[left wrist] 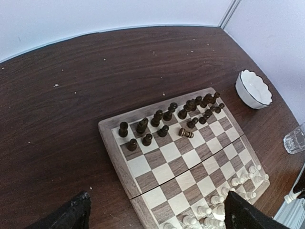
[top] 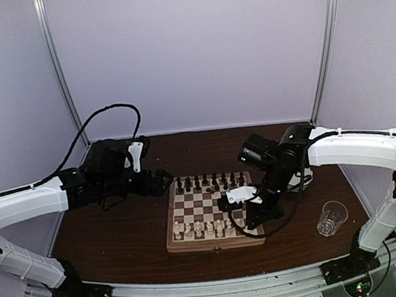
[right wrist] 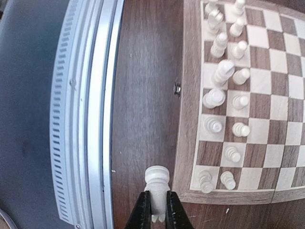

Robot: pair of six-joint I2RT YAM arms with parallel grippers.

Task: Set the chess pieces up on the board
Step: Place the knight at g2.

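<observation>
1. The right claw [right wrist: 157, 210] is squeezed shut on a white rook-shaped piece [right wrist: 157, 183]. Its two black fingers [right wrist: 143, 210] pinch the piece high on its body.
2. That piece hangs over the table [right wrist: 143, 95], just outside the board [right wrist: 187, 71], by the board's near right corner.
3. The piece's long way runs in line with the fingers. Its round base points away from the claw. I cannot tell if it hangs quite straight up and down.
4. The other white pieces [right wrist: 224, 71] stand in two rows along the board's near side.
5. In the outer row there is one empty dark square [right wrist: 209, 152], next to the corner square. From the claw, it lies just over the board's edge, toward the board's middle.
6. I think the piece may belong there, so the next move is a short slide sideways and then a gentle set-down between its neighbours.
7. The left claw [left wrist: 156, 200] is spread wide and holds nothing. It hovers by the board's far left side, beside the dark pieces [left wrist: 167, 116].
8. One tipped dark piece [left wrist: 186, 133] lies on its side there.
9. The right arm is much nearer the empty square.
</observation>
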